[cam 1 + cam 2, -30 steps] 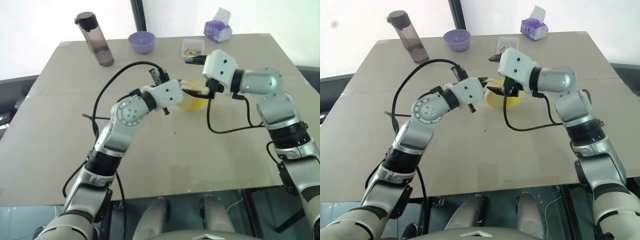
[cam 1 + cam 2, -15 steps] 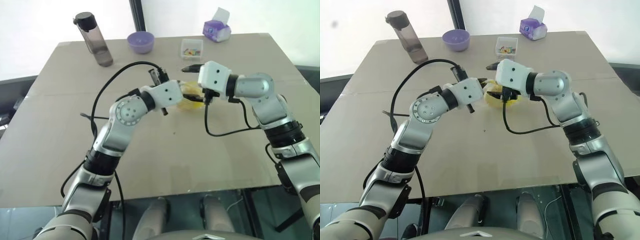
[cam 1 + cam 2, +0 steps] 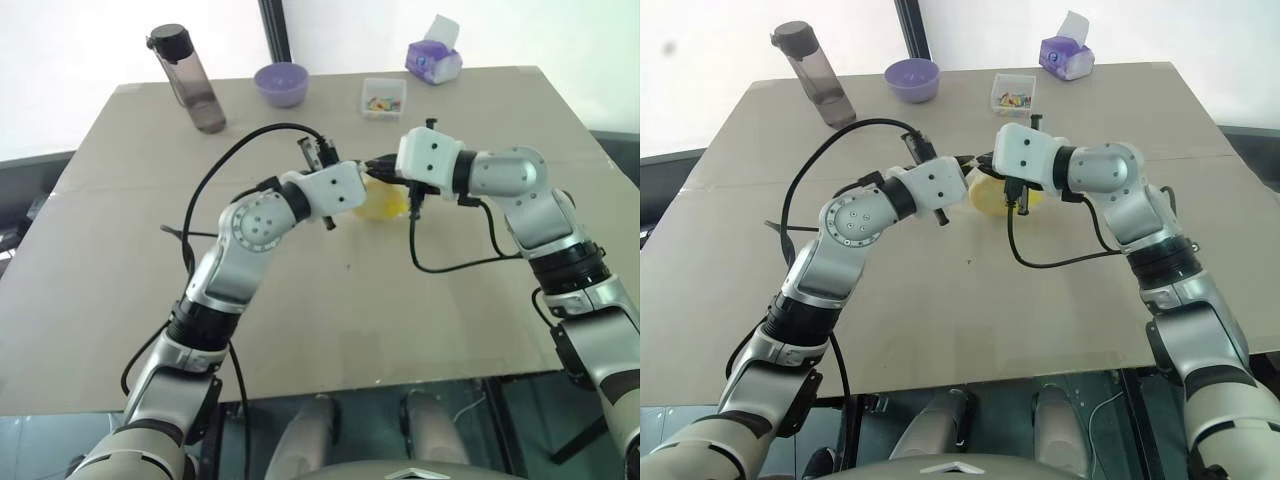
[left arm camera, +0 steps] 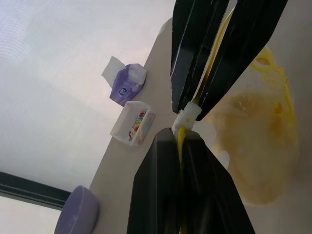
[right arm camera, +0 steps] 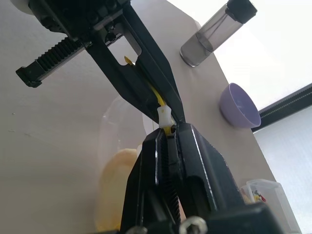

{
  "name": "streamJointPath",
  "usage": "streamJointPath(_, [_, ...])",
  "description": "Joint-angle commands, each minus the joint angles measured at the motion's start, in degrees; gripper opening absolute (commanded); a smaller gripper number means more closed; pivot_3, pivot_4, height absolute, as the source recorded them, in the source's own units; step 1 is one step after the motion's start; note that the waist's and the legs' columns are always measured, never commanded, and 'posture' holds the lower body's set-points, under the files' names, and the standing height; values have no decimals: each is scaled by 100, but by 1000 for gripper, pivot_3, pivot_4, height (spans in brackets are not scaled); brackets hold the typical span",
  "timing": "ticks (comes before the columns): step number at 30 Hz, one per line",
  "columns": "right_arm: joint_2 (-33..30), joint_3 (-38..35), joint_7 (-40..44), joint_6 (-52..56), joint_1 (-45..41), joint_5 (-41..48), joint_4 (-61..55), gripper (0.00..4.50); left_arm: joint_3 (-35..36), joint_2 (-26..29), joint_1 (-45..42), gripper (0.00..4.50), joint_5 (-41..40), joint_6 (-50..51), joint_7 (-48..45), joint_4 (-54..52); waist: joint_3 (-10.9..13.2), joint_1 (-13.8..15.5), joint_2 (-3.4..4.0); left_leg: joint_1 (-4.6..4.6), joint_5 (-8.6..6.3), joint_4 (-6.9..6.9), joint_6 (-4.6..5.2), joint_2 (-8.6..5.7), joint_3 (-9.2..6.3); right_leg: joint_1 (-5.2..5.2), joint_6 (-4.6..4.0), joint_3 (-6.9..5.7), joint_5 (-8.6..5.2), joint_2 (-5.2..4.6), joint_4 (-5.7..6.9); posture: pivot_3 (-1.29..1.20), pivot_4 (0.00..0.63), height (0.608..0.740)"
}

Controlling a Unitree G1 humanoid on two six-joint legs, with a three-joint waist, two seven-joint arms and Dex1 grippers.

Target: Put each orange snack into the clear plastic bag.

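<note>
On the far left of the counter, a smoky grey bottle is standing upright, with a purple bowl just to its right.

The left gripper is reaching toward mid-counter, its fingers pressed together and pinching the yellow seal strip of the clear plastic bag. The bag is hanging between the two grippers above the middle of the counter, and one orange snack is sitting inside it, showing as a yellow-orange mass through the plastic.

The right gripper is meeting the left one from the opposite side. Its fingers are likewise closed, clamping the same seal strip right beside the white zip slider, so both sets of fingertips are nearly touching at the bag's top edge.

Farther back, right of the bowl, a small clear box of colourful bits is resting on the counter. A purple tissue pack is sitting at the far right rear edge.
</note>
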Motion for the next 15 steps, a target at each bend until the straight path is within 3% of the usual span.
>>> streamJointPath(1, [21, -92, -26, -74, -88, 75, -190, 212, -3, -9, -123, 0, 55, -123, 96, -119, 0, 0, 0, 0, 0, 0, 0, 0, 0, 0, 0, 0, 0, 0, 0, 0, 150, 740])
streamJointPath(12, [-10, -98, -78, 79, -48, -3, -250, 212, -35, -47, -103, 0, 74, -121, 115, -126, 0, 0, 0, 0, 0, 0, 0, 0, 0, 0, 0, 0, 0, 0, 0, 0, 150, 740])
streamJointPath(15, [-26, -90, -64, 92, -43, -30, -257, 891, -38, -49, -104, 0, 77, -130, 116, -124, 0, 1, 0, 0, 0, 0, 0, 0, 0, 0, 0, 0, 0, 0, 0, 0, 150, 740])
